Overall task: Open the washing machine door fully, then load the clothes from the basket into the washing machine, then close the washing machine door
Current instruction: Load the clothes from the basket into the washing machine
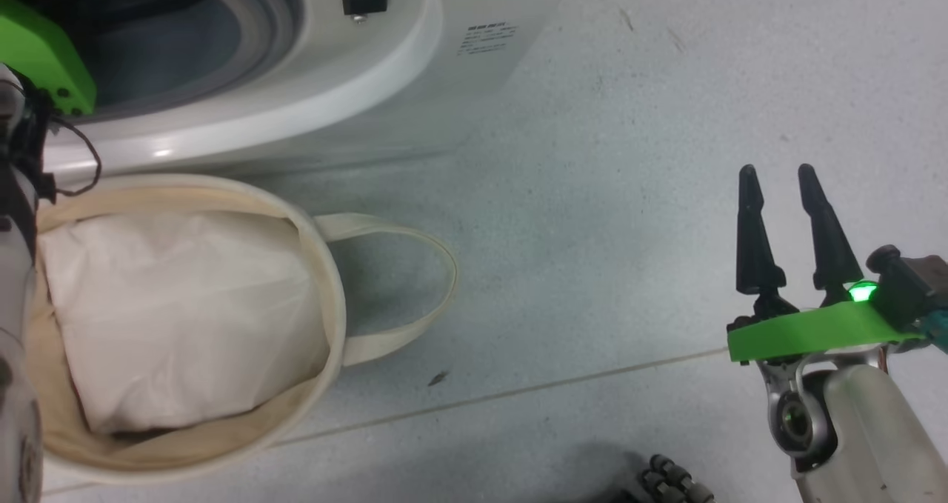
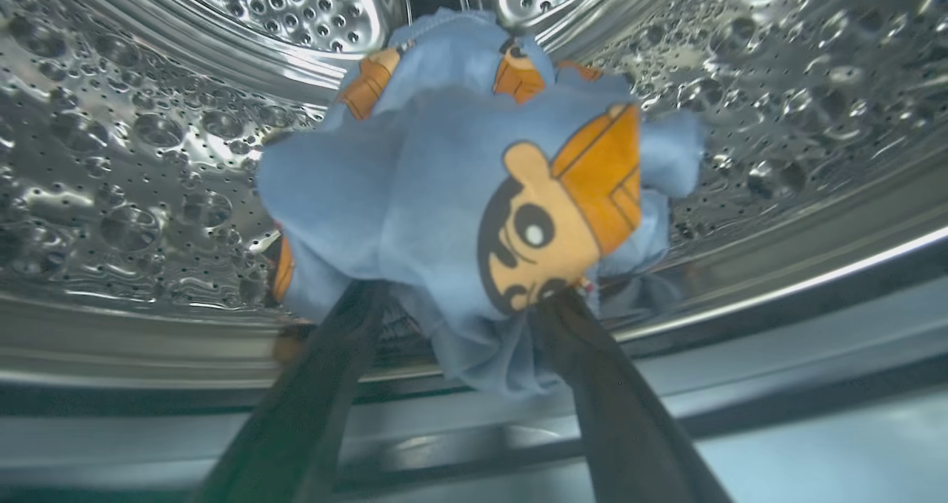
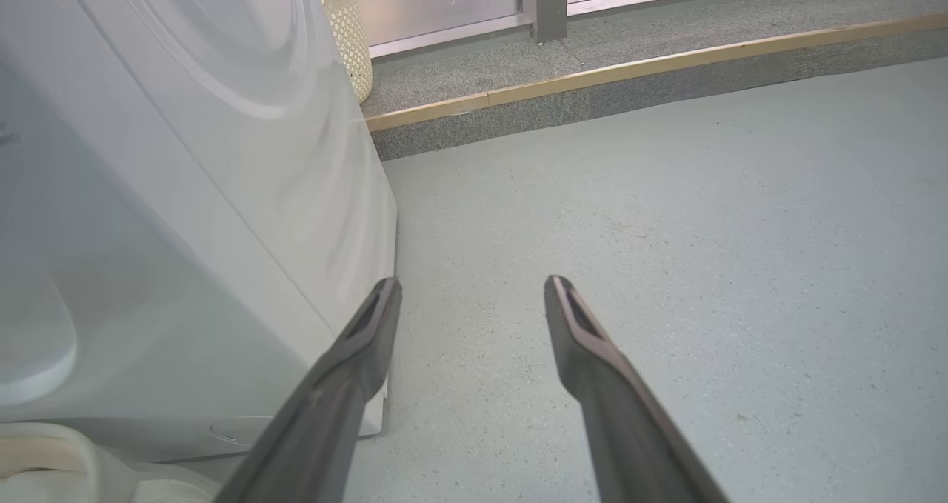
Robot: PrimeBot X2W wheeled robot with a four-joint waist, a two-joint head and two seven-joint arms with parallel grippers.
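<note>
The views are showing one washing machine point(image 1: 370, 103), one basket point(image 1: 326, 281), one white cloth pad point(image 1: 178, 310), one blue garment point(image 2: 444, 192), one latticed bin point(image 3: 348, 29) and two hands, left hand point(image 2: 463, 292) and right hand point(image 1: 777, 170).

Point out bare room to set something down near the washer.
Free: floor between the strap handle, the washing machine and the right gripper. Crowded: the basket, stuffed with a white pad, sits close against the machine's front.
</note>
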